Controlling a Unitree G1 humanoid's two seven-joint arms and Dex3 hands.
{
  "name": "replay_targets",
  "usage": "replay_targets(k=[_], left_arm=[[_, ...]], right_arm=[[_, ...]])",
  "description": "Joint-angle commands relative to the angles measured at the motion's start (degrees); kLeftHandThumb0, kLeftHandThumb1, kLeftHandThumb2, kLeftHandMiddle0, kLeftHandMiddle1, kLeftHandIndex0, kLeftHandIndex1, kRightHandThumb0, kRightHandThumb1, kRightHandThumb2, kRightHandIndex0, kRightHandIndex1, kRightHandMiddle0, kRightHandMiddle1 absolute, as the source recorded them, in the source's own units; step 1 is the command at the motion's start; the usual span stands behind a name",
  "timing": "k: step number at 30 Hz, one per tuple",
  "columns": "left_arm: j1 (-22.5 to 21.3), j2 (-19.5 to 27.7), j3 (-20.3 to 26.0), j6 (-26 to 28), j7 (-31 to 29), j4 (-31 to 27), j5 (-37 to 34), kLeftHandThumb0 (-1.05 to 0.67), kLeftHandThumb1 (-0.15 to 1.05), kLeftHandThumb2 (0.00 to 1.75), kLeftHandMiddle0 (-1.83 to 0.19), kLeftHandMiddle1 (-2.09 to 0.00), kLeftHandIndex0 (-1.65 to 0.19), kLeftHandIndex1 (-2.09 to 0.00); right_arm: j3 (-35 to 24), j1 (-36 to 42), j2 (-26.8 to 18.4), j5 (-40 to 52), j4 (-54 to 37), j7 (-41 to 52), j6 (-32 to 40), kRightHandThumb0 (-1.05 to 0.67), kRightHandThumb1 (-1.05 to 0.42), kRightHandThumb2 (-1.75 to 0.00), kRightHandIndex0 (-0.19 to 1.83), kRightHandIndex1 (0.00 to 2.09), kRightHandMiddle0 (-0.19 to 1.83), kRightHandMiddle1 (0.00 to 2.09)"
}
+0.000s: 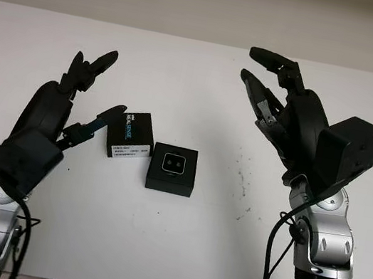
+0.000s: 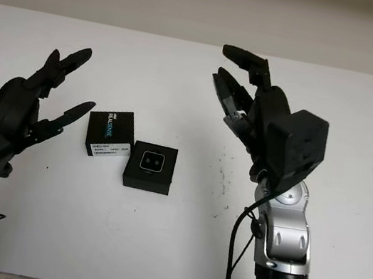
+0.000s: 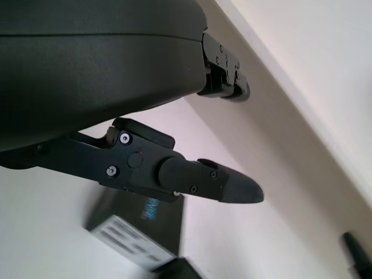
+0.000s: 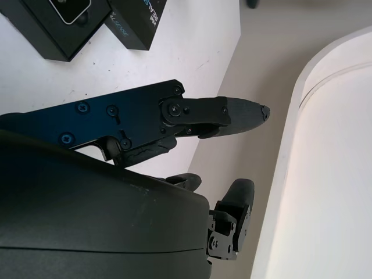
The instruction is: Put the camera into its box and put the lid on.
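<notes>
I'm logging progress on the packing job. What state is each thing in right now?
Box: open, on the table, camera inside.
Camera: in the box, lens side up.
Lid: off, on the table beside the box, touching its corner.
Left hand: open, raised over the table left of the lid.
Right hand: open, raised over the table right of the box.

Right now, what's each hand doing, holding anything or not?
Left hand: open, holding nothing, raised above the table left of the lid.
Right hand: open, holding nothing, raised right of the box.
</notes>
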Motion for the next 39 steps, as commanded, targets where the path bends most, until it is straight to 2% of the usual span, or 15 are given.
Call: replay_targets(k=[1,5,9,17,23,26,33,39], left_arm=[[-2.6,3.1,-1.1,-2.5,-2.2,2.5,0.7,-0.76,0.99,0.05,-0.14,-0.02,-0.11,-0.09],[-7.5,9.2,-5.2,-6.6,-7.3,8.8,5.0,-0.81,0.98,0.05,-0.06,-0.02,-0.04,-0.05],[-11.5,11.5,-8.4,-9.3,-9.6,14.3,8.2,-0.83,0.97,0.05,0.00,-0.02,0.03,-0.02],[-19.4,10.4,-13.9,-15.0,-7.5,26.9,12.6,-0.75,0.92,0.04,0.07,-0.04,0.11,-0.02],[-25.5,9.5,-17.9,-23.9,-1.9,39.6,16.1,-0.74,0.92,0.05,0.07,-0.05,0.12,-0.03],[-28.5,9.4,-20.0,-25.9,-0.5,44.7,18.6,-0.72,0.92,0.05,0.08,-0.05,0.12,-0.04],[-32.4,8.5,-22.8,-26.7,0.1,50.6,20.6,-0.69,0.89,0.04,0.03,-0.07,0.09,-0.06],[-33.4,8.2,-23.5,-26.8,-5.2,51.1,18.6,-0.71,0.90,0.05,0.05,-0.05,0.11,-0.05]], right_arm=[[-0.5,-1.4,0.2,0.3,0.9,-0.6,-0.3,-0.53,-1.05,-0.33,0.30,0.12,-0.19,1.02],[-0.1,-1.7,-0.1,0.1,2.5,-1.2,-1.3,-0.52,-1.05,-0.34,0.29,0.13,-0.19,1.02],[0.1,-1.8,-0.1,0.1,3.8,-1.6,-2.5,-0.53,-1.05,-0.33,0.30,0.14,-0.19,1.04],[0.4,-0.8,-0.4,-0.1,3.9,-1.7,-2.8,-0.53,-1.05,-0.35,0.28,0.17,-0.19,1.08],[0.5,-0.4,-0.4,-0.2,4.2,-1.7,-3.1,-0.52,-1.05,-0.37,0.26,0.18,-0.19,1.05],[0.8,-0.3,-0.5,-0.7,4.7,-1.8,-3.9,-0.52,-1.05,-0.38,0.26,0.19,-0.19,1.06],[0.7,0.1,0.0,-1.1,5.6,-2.4,-5.6,-0.52,-1.05,-0.37,0.26,0.23,-0.19,1.06],[0.5,-0.2,0.1,-1.1,4.9,-3.3,-4.3,-0.53,-1.05,-0.36,0.24,0.24,-0.19,1.02]])
